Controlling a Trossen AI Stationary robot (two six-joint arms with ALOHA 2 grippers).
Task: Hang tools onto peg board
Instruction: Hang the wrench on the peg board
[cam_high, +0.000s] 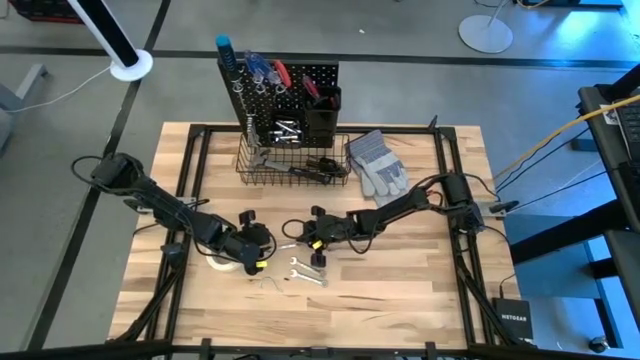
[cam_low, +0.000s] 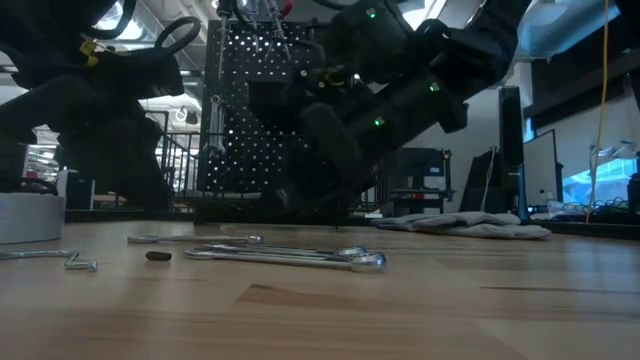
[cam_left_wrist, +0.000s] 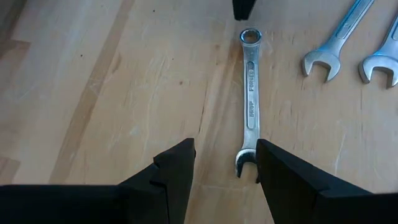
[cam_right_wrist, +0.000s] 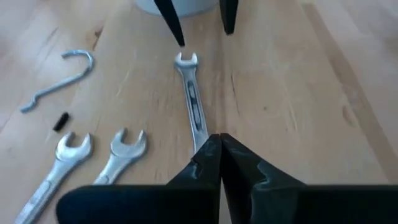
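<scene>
Two side wrenches (cam_left_wrist: 357, 43): cut off by frame edge
Right gripper (cam_right_wrist: 219, 146): clenched, hiding middle wrench (cam_right_wrist: 193, 93) ring end
Left gripper (cam_left_wrist: 224, 168): released

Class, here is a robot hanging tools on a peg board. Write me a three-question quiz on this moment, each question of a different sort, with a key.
1. True or false: the right gripper is shut on one end of a wrench lying on the table.
2. Multiple choice: the left gripper is A) shut on a hammer, B) open, with the wrench's other end between its fingers, C) inside the wire basket.
3. Fill in: the grey gloves lie beside the wire ____ at the foot of the peg board.

Key: 1 false; 2 B; 3 basket.
</scene>
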